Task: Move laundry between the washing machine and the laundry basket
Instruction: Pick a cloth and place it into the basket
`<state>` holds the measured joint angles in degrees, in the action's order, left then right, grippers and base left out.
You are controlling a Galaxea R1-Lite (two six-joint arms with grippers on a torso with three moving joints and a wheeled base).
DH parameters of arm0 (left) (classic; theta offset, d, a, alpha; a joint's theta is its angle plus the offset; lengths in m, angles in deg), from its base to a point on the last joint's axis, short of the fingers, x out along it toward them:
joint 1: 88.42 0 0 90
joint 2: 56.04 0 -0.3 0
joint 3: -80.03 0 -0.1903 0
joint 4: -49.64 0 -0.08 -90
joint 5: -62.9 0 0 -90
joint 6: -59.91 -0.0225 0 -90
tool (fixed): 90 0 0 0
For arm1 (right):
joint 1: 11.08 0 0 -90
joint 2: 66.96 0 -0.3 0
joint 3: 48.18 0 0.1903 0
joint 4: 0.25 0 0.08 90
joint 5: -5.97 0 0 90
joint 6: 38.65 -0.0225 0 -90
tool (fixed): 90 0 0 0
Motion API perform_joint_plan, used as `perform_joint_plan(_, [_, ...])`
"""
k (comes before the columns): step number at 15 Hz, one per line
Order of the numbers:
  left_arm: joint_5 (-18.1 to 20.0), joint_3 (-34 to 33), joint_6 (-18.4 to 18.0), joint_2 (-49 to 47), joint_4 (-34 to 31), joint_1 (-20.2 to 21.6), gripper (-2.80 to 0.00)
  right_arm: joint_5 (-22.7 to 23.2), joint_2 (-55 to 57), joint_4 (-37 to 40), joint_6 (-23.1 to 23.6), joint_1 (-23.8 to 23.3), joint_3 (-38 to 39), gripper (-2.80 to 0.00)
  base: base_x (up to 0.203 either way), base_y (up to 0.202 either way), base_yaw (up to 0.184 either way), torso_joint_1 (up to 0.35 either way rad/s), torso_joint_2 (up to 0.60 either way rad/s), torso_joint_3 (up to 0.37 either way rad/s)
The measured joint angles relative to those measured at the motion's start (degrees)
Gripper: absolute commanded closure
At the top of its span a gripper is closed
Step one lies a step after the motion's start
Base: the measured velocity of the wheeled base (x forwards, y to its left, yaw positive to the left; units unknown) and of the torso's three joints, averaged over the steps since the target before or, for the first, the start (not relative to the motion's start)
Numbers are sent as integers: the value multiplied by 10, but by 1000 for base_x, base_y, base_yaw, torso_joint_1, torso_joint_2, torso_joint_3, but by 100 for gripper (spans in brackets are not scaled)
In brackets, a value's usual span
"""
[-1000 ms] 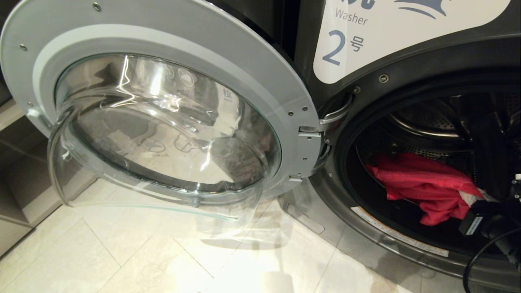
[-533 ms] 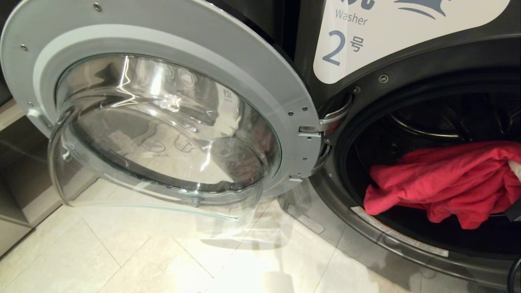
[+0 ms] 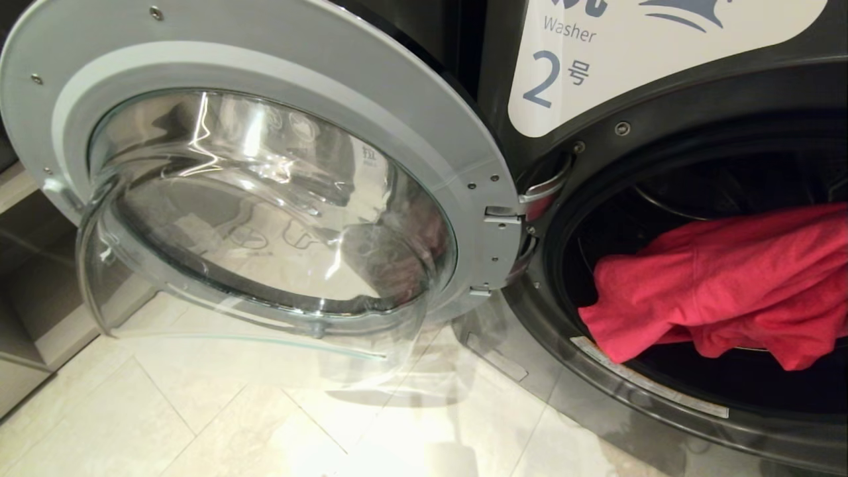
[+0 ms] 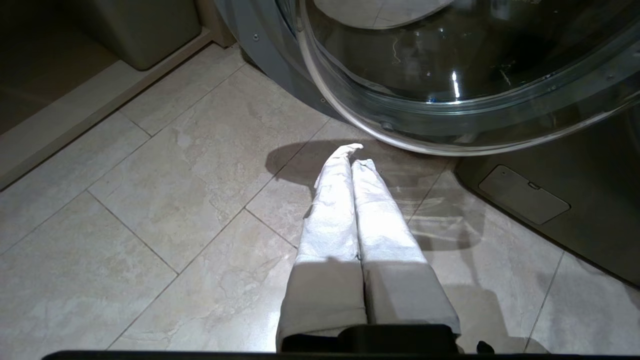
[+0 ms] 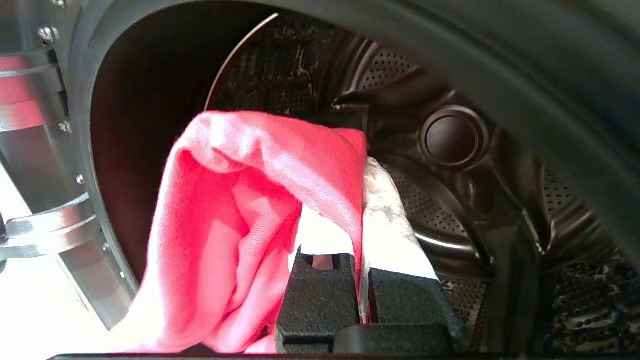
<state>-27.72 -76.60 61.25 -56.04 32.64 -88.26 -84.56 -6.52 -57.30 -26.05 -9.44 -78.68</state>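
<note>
Floor: I see pale stone tiles (image 3: 218, 424) under the machine and its door, with a low beige step (image 4: 95, 105) off to one side in the left wrist view.
Washing machine: I have the dark grey washing machine (image 3: 503, 79) with the white "2" label (image 3: 616, 59) in front of me.
Door: the round glass door (image 3: 265, 192) stands swung wide on its hinge (image 3: 523, 205), to the left of the drum mouth (image 3: 563, 305) in the head view.
Laundry: the red-pink garment (image 3: 722, 278) hangs across the drum mouth, its lower folds drooping over the front lip, its upper part running off the right edge of the head view.
Right tool: my right tool (image 5: 362, 220) is closed tight on a fold of that red-pink garment, seen in the right wrist view just at the drum opening; the cloth drapes over the white-wrapped fingers (image 5: 385, 210) and falls to one side. The perforated drum wall (image 5: 430, 195) lies behind it.
Left tool: my left tool (image 4: 352, 160) is pressed closed with nothing in it, white-wrapped fingers together, hanging above the tiles just below the open door's glass bowl.
Basket: I cannot see it from any camera.
</note>
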Motion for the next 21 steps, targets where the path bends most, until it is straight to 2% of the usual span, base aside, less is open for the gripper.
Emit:
perform_joint_plan(6, [0, 0, 0, 0, 0, 0, 0, 9, -2, -1, 6, 0, 42, 0, 1, 6, -132, 4, 1, 1])
perform_joint_plan(12, [0, 0, 0, 0, 0, 0, 0, 57, 15, 1, 9, 2, 68, 0, 0, 8, -174, 1, 4, 2])
perform_joint_plan(21, [0, 0, 0, 0, 0, 0, 0, 50, 24, -8, 9, 2, 70, 0, 0, 8, -174, 0, 2, 2])
